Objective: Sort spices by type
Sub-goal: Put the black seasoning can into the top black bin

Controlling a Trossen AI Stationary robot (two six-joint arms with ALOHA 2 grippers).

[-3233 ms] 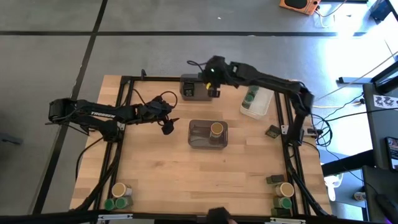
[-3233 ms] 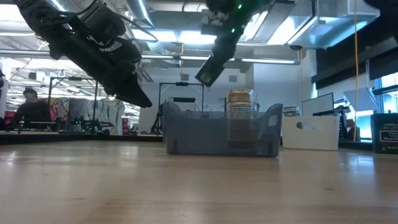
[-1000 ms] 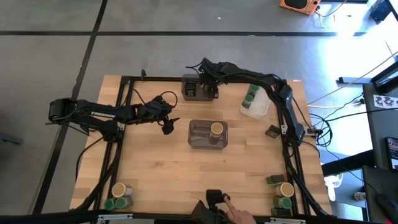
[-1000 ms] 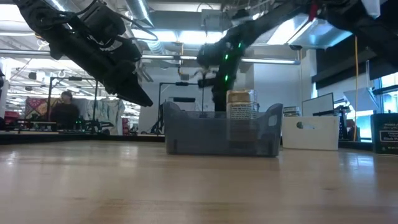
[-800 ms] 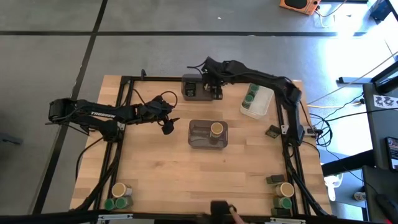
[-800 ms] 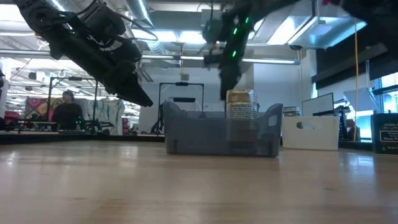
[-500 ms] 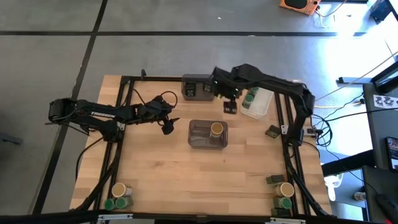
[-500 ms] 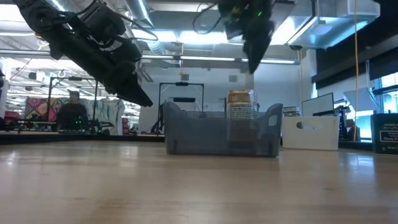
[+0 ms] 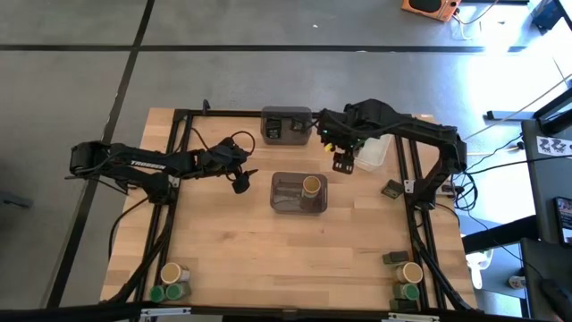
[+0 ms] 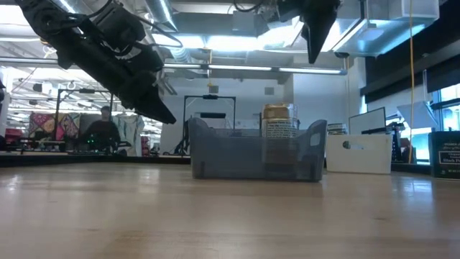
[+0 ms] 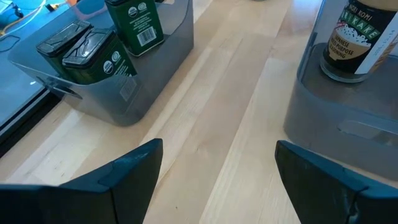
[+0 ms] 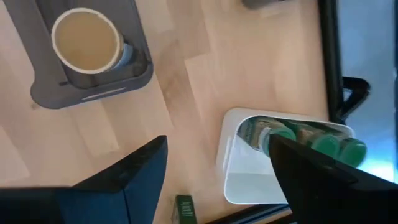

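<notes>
Right gripper (image 9: 341,164): above bare table (image 9: 232,259) between back bin (image 9: 268,114) and white tray (image 9: 374,157), fingers spread, nothing between them in the wrist view. Left gripper (image 9: 240,182): parked in the air just left of centre bin (image 9: 288,206), likewise spread and empty. Sorted so far: one tan-lidded jar (image 9: 311,185) upright in centre bin, dark tins (image 11: 87,53) in back bin, green-lidded jars (image 12: 314,142) lying in white tray. Unsorted: loose tin (image 9: 391,189) by the right frame rail, front-right cluster (image 9: 407,277) of tin, tan jar and green jar, front-left cluster (image 9: 170,282) of one tan and two green jars. Reads as between picks. Nearest candidate for the next grasp: loose tin, lying toward the front and right of right gripper, well apart from left gripper, so right arm's job. Long axis seems slanted to the table edge, too small to fix; likely calls for a wrist turn before closing across the narrow sides.
</notes>
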